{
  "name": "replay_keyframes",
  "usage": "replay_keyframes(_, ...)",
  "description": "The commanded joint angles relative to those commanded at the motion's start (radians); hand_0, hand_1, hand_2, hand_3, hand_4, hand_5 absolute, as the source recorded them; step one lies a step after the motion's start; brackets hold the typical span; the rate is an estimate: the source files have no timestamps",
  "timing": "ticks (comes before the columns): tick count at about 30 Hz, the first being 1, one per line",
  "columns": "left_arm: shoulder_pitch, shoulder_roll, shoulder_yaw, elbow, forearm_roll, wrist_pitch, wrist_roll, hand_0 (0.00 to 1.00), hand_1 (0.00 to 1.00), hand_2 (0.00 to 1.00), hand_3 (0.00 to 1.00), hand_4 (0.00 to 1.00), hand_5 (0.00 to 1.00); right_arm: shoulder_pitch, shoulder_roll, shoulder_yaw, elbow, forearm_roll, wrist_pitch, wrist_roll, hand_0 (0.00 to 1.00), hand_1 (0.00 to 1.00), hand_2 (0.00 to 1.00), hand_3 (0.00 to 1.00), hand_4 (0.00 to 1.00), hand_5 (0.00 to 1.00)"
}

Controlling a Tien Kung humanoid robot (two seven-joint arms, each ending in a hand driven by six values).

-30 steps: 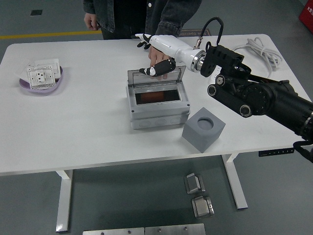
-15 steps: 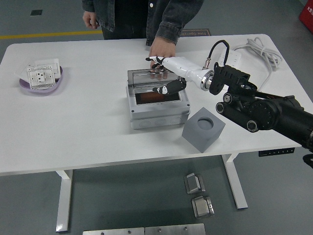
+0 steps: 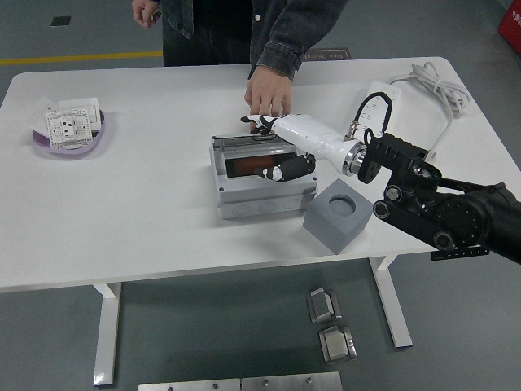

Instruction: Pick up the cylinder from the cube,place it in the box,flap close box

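One white table (image 3: 146,212), smooth matte top, on white legs. One grey box (image 3: 262,189), rectangular moulded plastic with ribbed corners, near the table's middle; its clear flap is still raised at the back, and in front of it shows a dark recess with a reddish-brown shape inside, which I take for the cylinder (image 3: 247,165), though its outline is not sharp enough to be sure. One grey cube (image 3: 339,215), matte, with a round empty socket in its upper face, just beside the box on its right and turned at an angle to it. My right hand (image 3: 281,151), one, glossy white shell with black fingers, is at the open box; the black fingers (image 3: 286,171) are at the opening's right front part, gripping nothing that I can make out. My right arm, black jointed metal with a looped black cable, comes in from the right edge. One hand of a person (image 3: 268,91), in a dark denim sleeve, rests on the table just behind the box. One lilac shallow dish (image 3: 72,142) at far left carries one white square wall socket plate (image 3: 66,127). One coiled white cable (image 3: 427,85) lies at far right. No writing on the table items is legible.
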Motion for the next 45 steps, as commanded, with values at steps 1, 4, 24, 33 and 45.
replay_keyframes(1,0.000,0.000,0.002,0.000,-0.002,0.000,-0.001,0.650,0.598,0.493,0.550,0.452,0.140,-0.007,-0.003,0.001,0.001,0.002,-0.001,0.000,0.830,0.716,0.803,0.958,0.760,0.379)
replay_keyframes(4,0.001,-0.001,0.004,0.001,-0.006,0.001,-0.002,0.650,0.598,0.493,0.550,0.452,0.140,-0.025,-0.009,0.003,0.004,0.009,-0.004,-0.001,0.830,0.716,0.803,0.958,0.760,0.379)
replay_keyframes(24,0.018,-0.006,-0.134,0.016,0.122,0.002,0.052,0.650,0.597,0.493,0.548,0.447,0.139,-0.204,-0.111,0.234,0.116,-0.129,-0.001,-0.039,0.802,0.713,0.805,0.963,0.738,0.419)
replay_keyframes(33,0.040,-0.006,-0.222,0.026,0.216,0.006,0.108,0.650,0.596,0.493,0.548,0.445,0.140,-0.398,-0.276,0.515,0.297,-0.065,0.029,-0.010,0.801,0.709,0.802,0.962,0.733,0.420)
replay_keyframes(45,0.055,-0.011,-0.269,0.027,0.262,0.005,0.127,0.654,0.601,0.499,0.549,0.445,0.144,-0.675,-0.211,0.900,0.258,0.357,0.114,0.166,0.788,0.702,0.789,0.943,0.732,0.426)
